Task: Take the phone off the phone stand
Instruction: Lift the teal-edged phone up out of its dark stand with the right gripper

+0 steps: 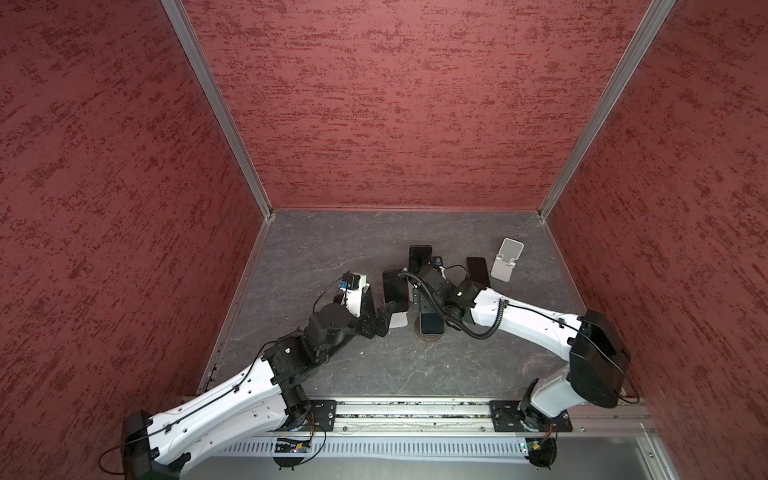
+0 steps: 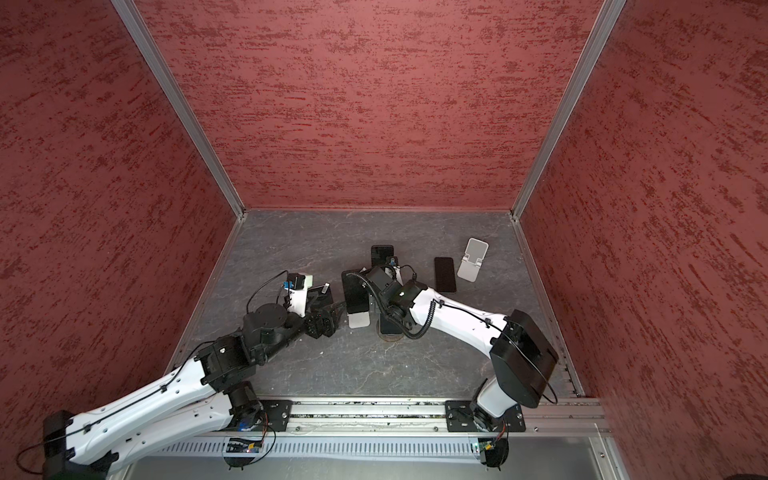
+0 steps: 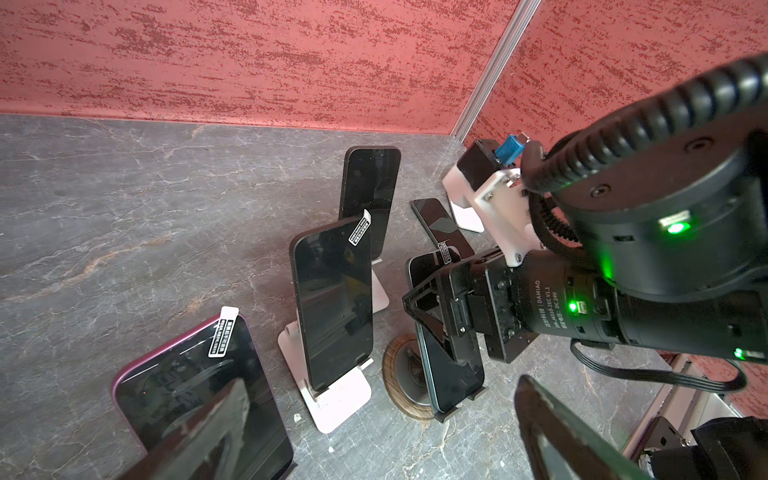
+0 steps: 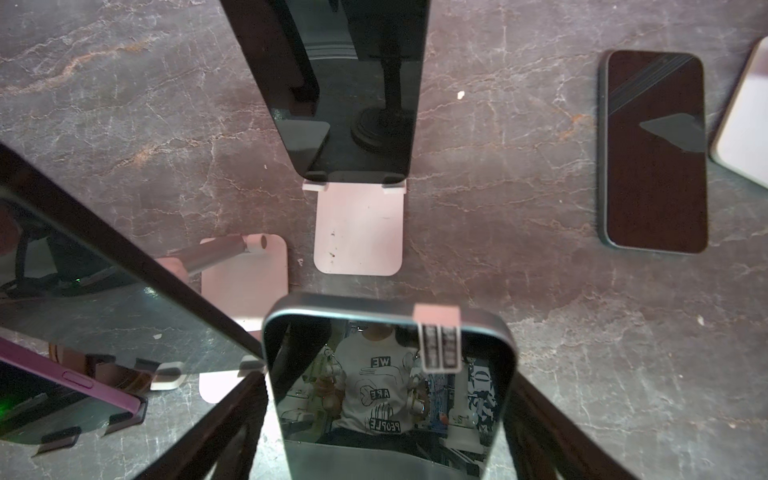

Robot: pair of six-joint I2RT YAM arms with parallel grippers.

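A dark phone (image 4: 386, 374) with a teal rim leans upright on a stand with a round wooden base (image 3: 399, 374); both top views show this phone (image 1: 430, 323) (image 2: 388, 324) near the middle of the floor. My right gripper (image 4: 386, 440) reaches down over it, open, one finger (image 4: 232, 419) close beside each long edge. Whether the pads touch the phone I cannot tell. My left gripper (image 3: 382, 457) hovers open and empty just left of it (image 1: 386, 316).
Phones lean on a near white stand (image 3: 336, 399), a far white stand (image 4: 359, 232) and a dark stand, where a purple phone (image 3: 199, 395) sits. One phone (image 1: 477, 270) lies flat beside an empty white stand (image 1: 506, 259). Red walls enclose the grey floor.
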